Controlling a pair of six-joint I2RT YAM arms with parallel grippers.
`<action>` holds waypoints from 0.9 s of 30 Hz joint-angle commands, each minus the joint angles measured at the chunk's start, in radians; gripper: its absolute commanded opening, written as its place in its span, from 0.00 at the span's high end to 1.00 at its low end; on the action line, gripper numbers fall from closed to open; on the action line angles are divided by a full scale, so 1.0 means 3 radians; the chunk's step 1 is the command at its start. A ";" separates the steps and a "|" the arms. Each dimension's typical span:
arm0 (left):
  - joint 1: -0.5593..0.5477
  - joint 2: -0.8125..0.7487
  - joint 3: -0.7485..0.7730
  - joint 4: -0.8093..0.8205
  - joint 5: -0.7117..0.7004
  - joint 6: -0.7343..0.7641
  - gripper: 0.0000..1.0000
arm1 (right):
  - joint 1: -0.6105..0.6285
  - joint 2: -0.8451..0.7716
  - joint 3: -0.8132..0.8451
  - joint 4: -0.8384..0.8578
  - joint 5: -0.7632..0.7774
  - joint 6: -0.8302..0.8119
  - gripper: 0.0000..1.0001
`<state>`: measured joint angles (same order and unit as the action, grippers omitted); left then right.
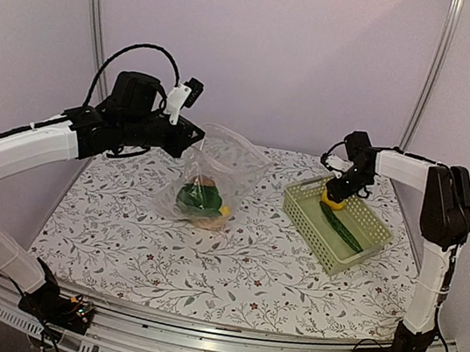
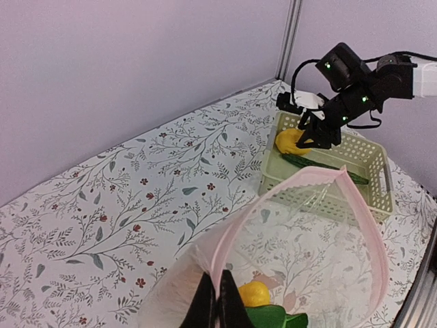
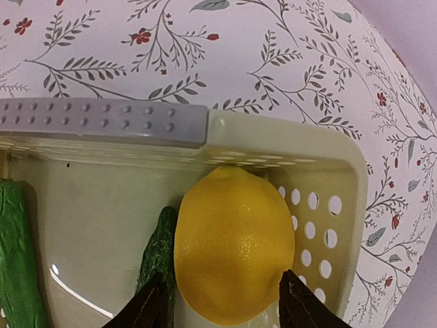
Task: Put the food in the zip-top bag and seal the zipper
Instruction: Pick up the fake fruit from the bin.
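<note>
Two arms reach out: left fingers (image 2: 216, 309) clamp the zipper (image 2: 372, 232), holding the zip-top bag (image 1: 224, 161) up, food (image 1: 201, 197) below them; right fingers (image 3: 153, 305) tilt down into the basket (image 1: 306, 231), spread wide around a yellow fruit (image 3: 232, 246).

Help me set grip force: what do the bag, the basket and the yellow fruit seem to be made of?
Bag: thin clear plastic film, glossy; it crinkles and the contents show through.
Basket: rigid pale green plastic, satin; moulded holes, smooth rounded rim.
Yellow fruit: probably hard toy plastic, matt with fine dimpled peel texture; foam or rubber not ruled out.
</note>
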<state>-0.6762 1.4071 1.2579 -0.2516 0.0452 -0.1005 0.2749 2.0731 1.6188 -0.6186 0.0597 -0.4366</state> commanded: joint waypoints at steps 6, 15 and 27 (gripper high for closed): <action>-0.0025 0.0018 -0.0010 0.0020 0.0028 0.0040 1.00 | 0.0005 0.0208 0.0104 0.0011 0.0094 0.0068 0.41; -0.0030 0.0019 -0.0005 0.0017 0.0043 0.0043 1.00 | 0.0009 0.0338 0.0171 -0.0016 0.0045 0.0105 0.32; -0.0030 0.0003 -0.0008 0.0020 0.0038 0.0040 1.00 | 0.0018 0.0273 0.0210 -0.0035 -0.0056 0.0241 0.43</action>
<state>-0.6762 1.4071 1.2579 -0.2516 0.0490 -0.0971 0.2756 2.1746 1.6634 -0.6235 0.0673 -0.3954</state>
